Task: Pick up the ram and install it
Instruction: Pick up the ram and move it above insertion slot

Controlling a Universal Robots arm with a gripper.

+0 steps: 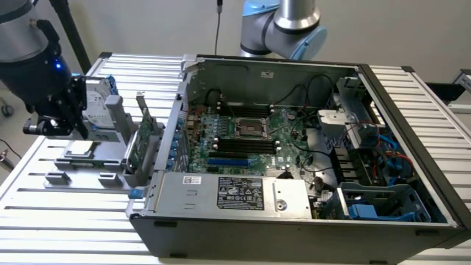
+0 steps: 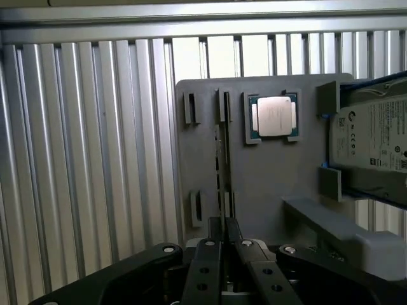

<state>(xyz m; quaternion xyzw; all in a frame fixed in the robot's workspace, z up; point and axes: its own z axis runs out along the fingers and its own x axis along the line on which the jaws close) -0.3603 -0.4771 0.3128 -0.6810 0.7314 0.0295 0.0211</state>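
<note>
The ram [image 2: 220, 159] shows edge-on as a thin dark strip running along the grey holder plate [image 2: 267, 178], in line with the plate's small upright slots. My gripper [image 2: 223, 223] has its two black fingers drawn together in the air above the plate, with no gap visible between them. In the exterior view my gripper [image 1: 53, 126] hangs over the holder plate [image 1: 77, 165] at the exterior view's left, outside the open computer case [image 1: 294, 221]. The motherboard's black memory slots [image 1: 246, 146] lie inside the case, some way from the gripper.
A silver processor [image 2: 275, 116] sits in a frame on the plate. A hard drive with blue rails [image 2: 375, 136] stands beside it. A green expansion card [image 1: 143, 141] stands upright between holder and case wall. Ribbed metal table [image 1: 66, 221] surrounds everything.
</note>
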